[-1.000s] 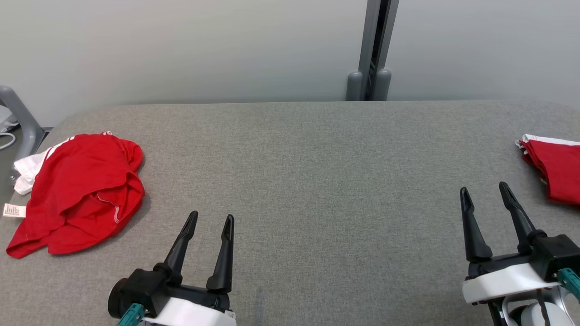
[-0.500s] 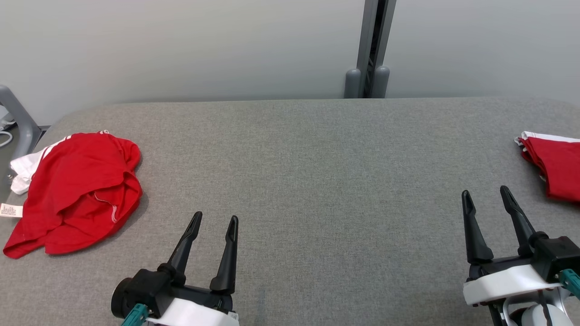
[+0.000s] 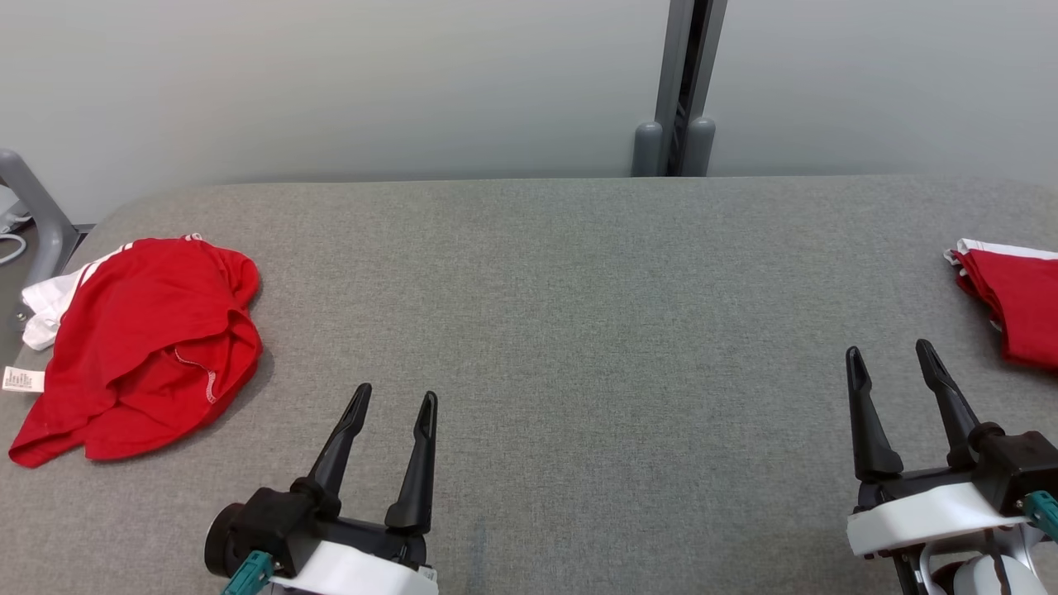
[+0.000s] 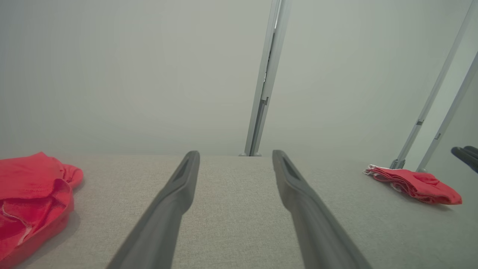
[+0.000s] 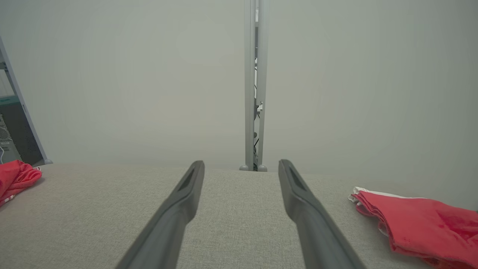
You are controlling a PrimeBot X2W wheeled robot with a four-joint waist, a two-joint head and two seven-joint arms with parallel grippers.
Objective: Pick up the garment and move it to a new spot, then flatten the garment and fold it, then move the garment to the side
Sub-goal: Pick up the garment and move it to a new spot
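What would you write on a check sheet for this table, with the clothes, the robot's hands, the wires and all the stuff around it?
Surface: grey fabric table, smooth.
Job's things: crumpled red garment with white trim, at the table's left end, untouched.
Clutter: folded red pile at the right edge.
Grippers: left gripper and right gripper hover over the near side, jaws open, holding nothing.
Cables: white cable beyond the table's left end.
Surroundings: pale wall, grey post behind the table, grey frame at the left.
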